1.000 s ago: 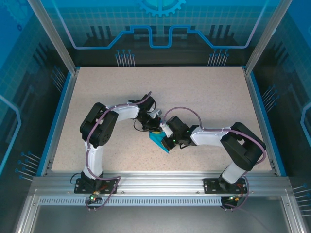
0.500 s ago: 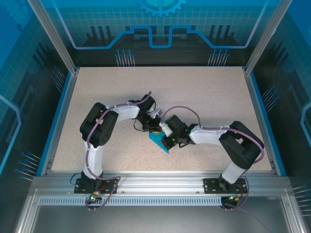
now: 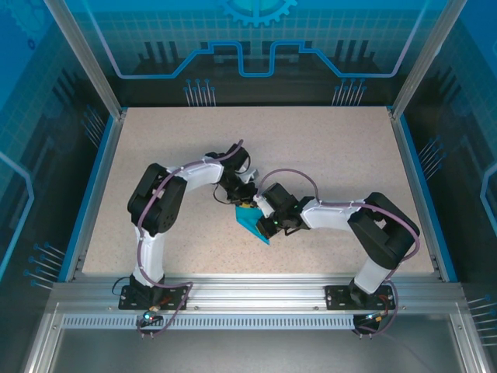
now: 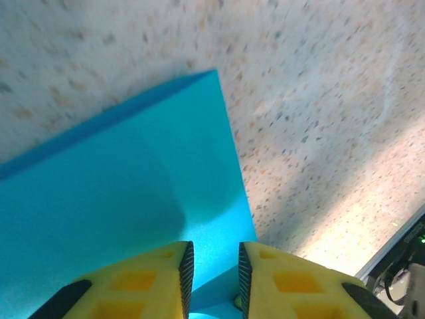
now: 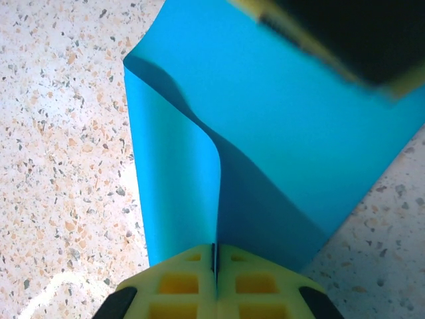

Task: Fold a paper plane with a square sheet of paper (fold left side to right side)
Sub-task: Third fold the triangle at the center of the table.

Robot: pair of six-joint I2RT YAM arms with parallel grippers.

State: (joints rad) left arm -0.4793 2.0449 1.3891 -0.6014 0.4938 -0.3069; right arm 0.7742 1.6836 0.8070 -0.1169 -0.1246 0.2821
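Right wrist view: the right gripper (image 5: 214, 249) has its yellow fingers pressed together on a raised edge of the square sheet of paper (image 5: 292, 133). The sheet curls up from the fingertips and spreads flat just ahead of them. Left wrist view: the left gripper (image 4: 212, 256) sits over the same sheet, fingers a slim gap apart. Beyond both sets of fingertips lies the speckled beige table (image 4: 319, 100). Farther out, an aluminium frame (image 3: 256, 291) and blue patterned panels (image 3: 155, 39) enclose it.
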